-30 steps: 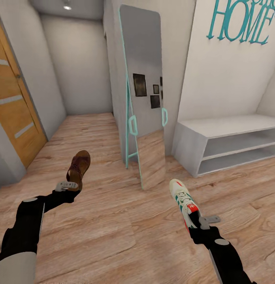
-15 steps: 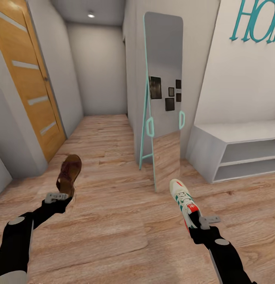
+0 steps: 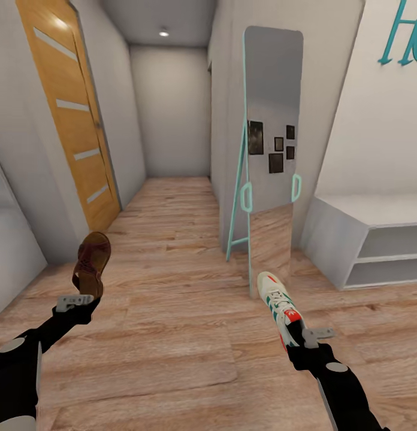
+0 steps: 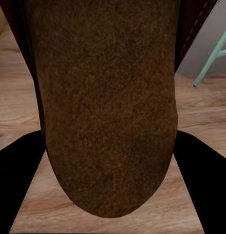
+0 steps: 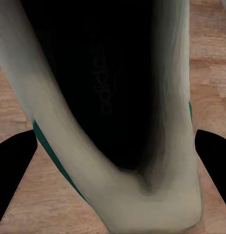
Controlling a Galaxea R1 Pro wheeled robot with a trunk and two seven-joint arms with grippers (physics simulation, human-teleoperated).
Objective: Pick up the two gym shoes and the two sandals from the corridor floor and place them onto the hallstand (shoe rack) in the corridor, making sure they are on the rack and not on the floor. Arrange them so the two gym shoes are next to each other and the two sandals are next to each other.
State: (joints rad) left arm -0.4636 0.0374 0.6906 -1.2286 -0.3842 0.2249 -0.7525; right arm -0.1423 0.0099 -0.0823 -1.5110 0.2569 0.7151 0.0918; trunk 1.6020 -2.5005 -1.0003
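Observation:
My left gripper (image 3: 85,294) is shut on the heel of a dark brown sandal (image 3: 92,262), held above the wood-plank corridor floor (image 3: 172,335) with its toe pointing away. In the left wrist view the sandal's dark brown footbed (image 4: 105,107) sits between the black fingers (image 4: 15,185). On the other side, my right gripper (image 3: 299,335) is shut on the heel of a white gym shoe (image 3: 279,301) with green stripes and red accents. The right wrist view looks into the gym shoe's dark opening (image 5: 108,97). The hallstand, the second sandal and the second gym shoe are out of view.
A tall teal-framed mirror (image 3: 271,149) leans against the wall corner ahead. A plain low white two-shelf bench (image 3: 370,239) stands at the right under teal wall letters. An orange wooden door (image 3: 76,126) is on the left. The corridor runs on straight ahead.
The camera has turned left, so mirror and bench have slid right in the picture and the door has come further into view. Both grippers keep their hold on the shoes.

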